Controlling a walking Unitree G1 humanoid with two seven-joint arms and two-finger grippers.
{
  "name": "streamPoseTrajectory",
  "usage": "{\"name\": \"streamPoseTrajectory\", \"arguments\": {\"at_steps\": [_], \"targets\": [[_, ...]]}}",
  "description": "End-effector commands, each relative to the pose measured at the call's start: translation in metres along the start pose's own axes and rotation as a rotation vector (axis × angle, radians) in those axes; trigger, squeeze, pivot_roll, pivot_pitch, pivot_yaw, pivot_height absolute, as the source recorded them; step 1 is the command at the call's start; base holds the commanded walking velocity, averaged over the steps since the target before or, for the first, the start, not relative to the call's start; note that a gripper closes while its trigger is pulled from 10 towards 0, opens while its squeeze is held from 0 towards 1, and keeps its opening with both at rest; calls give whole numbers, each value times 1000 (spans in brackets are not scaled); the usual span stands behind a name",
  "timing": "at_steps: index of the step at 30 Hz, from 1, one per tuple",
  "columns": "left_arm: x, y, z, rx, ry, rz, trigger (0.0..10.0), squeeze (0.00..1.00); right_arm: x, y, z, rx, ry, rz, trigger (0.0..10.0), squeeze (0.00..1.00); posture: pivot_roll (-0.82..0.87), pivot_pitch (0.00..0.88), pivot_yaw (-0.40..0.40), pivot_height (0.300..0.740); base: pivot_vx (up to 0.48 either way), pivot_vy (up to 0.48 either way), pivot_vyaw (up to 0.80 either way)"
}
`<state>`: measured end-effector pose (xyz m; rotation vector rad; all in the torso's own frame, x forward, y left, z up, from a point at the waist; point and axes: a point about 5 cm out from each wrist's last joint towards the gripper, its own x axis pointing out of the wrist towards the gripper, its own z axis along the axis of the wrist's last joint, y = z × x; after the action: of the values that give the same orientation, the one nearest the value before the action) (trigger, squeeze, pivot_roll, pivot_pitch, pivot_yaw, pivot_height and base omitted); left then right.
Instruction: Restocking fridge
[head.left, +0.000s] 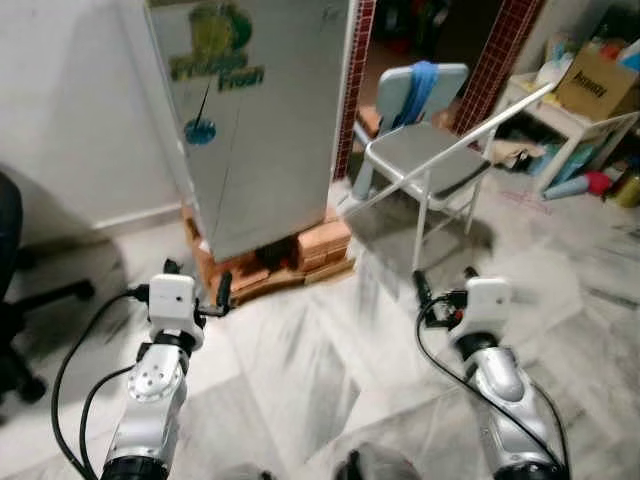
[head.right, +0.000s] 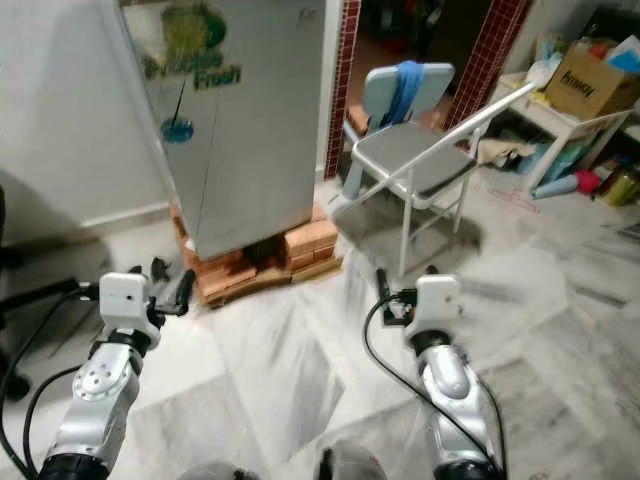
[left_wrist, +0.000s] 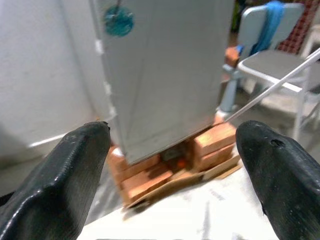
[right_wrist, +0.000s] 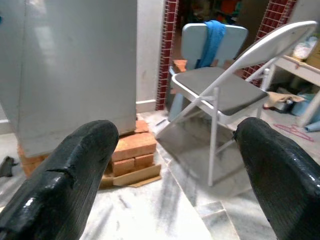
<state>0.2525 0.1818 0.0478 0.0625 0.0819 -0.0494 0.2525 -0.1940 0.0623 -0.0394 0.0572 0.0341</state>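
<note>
A grey fridge (head.left: 262, 120) stands ahead of me with its door closed, raised on red bricks (head.left: 322, 245) and a flat board. A green sticker and a blue round sticker mark its front. My left gripper (head.left: 197, 285) is held low over the marble floor, short of the fridge's near corner, open and empty. My right gripper (head.left: 444, 285) hovers to the right, level with it, open and empty too. In the left wrist view the fridge (left_wrist: 165, 75) shows between two black fingers (left_wrist: 65, 175).
A grey folding chair stands right of the fridge, in front of a light-blue chair with a blue cloth over its back. A white shelf (head.left: 585, 120) with a cardboard box is at far right. A black office chair base (head.left: 20, 330) sits at left. Open marble floor (head.left: 330, 370) lies ahead.
</note>
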Motion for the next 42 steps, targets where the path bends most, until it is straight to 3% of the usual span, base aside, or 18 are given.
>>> {"name": "streamPoseTrajectory", "arguments": {"at_steps": [1, 6, 13, 21, 30, 42], "targets": [[-4, -2, 1, 5, -7, 0, 10000, 0, -5, -4, 1, -1, 4, -4, 10000, 0, 24, 0, -18, 740, 0, 446, 0], [-13, -1, -6, -9, 24, 1, 10000, 0, -17, -10, -5, -17, 36, -12, 10000, 0, 20, 6, -25, 740, 0, 445, 0], [-3, -7, 3, 10, -2, -27, 10000, 0, -7, -1, 4, -13, 14, 7, 10000, 0, 21, 8, -28, 740, 298, 276, -144], [-2, -6, 6, 14, -7, -28, 10000, 0, -7, 4, 7, -31, 6, 38, 10000, 0, 22, 9, -30, 740, 468, 0, -645], [-2, -7, 4, -15, 13, -16, 10000, 0, -3, 7, 9, -29, 4, 39, 10000, 0, 25, 11, -29, 740, 455, 0, -110], [-6, 2, -1, -21, 58, 28, 10000, 0, -4, 2, 8, -45, 14, 40, 10000, 0, 27, 12, -27, 740, 233, 381, -630]]}}
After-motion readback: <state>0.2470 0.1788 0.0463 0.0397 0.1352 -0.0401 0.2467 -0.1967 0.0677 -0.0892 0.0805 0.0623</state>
